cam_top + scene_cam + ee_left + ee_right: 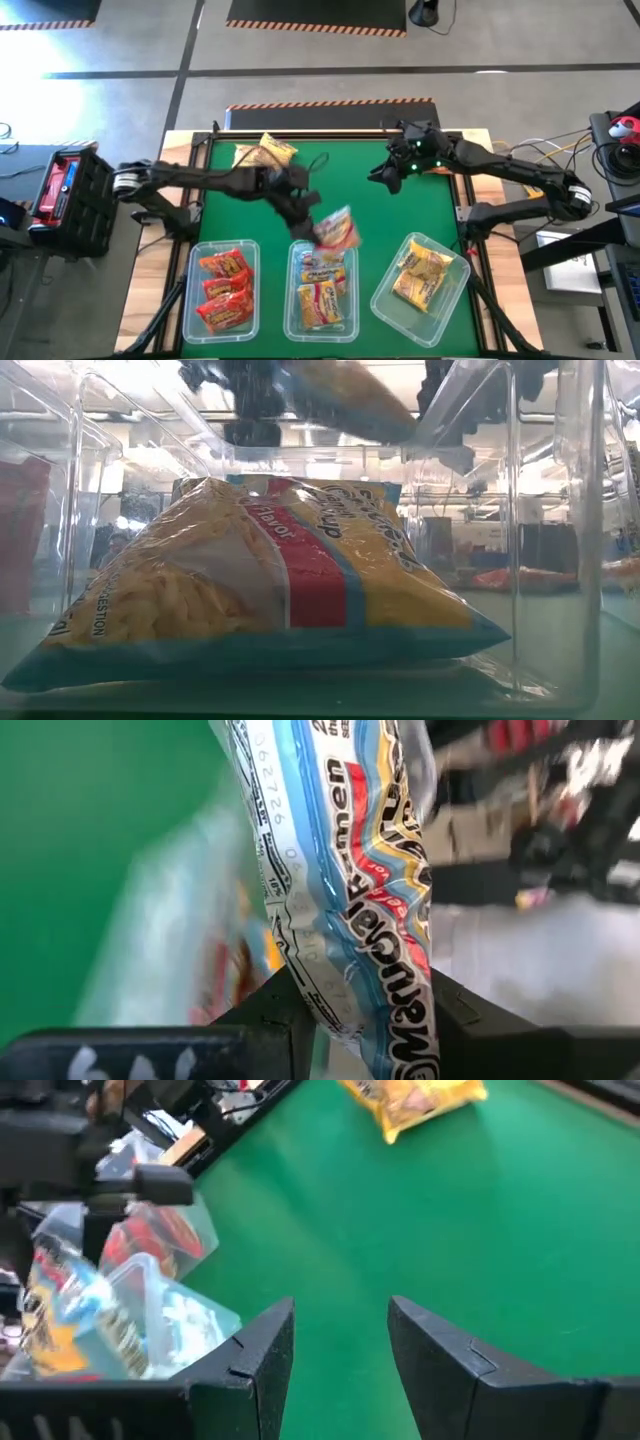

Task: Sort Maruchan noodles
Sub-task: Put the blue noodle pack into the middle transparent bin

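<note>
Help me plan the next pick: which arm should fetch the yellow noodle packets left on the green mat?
Probably the right. Its hand is open and empty above the mat, while the left hand grips a yellow-pink crinkly packet above the clear middle tub. The yellow crinkly packets lie nearer the left arm, though.

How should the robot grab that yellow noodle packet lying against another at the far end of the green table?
Probably from straight above, pinching across the yellow packet at its puffy middle. It lies on the mat against another yellow packet, so the fingers must keep clear of that one. The open right gripper is free; the left gripper holds another packet.
</note>
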You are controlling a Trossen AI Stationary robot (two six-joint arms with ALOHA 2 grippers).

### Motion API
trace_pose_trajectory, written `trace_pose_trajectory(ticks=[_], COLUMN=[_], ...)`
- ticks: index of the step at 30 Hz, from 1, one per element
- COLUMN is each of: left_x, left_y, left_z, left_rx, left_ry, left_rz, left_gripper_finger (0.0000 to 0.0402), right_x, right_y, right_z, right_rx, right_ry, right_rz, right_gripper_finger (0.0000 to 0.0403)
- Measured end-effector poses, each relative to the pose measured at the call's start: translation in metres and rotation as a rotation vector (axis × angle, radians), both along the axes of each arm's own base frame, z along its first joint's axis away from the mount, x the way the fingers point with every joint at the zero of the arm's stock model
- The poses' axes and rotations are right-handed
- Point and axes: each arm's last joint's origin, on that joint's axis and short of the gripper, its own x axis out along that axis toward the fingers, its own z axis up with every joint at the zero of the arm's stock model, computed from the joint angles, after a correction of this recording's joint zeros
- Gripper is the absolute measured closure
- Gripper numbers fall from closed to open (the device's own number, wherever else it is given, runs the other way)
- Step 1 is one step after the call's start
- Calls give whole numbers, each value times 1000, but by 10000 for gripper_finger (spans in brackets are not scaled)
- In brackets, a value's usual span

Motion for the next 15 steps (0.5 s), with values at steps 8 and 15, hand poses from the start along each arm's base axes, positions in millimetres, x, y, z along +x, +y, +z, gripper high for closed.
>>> trace_pose_trajectory(ticks=[8,15], left_x=[-25,-28], left_y=[-61,-94], left_z=[20,14], left_rx=[79,138], left_ry=[-25,-22], left_rz=[-113,-138], left_gripper_finger=[310,310], right_x=[14,19], right_y=[37,60], right_z=[-1,-2], right_rx=[5,-2], right_ry=[33,47], right_rz=[11,33], right_gripper_finger=[250,250])
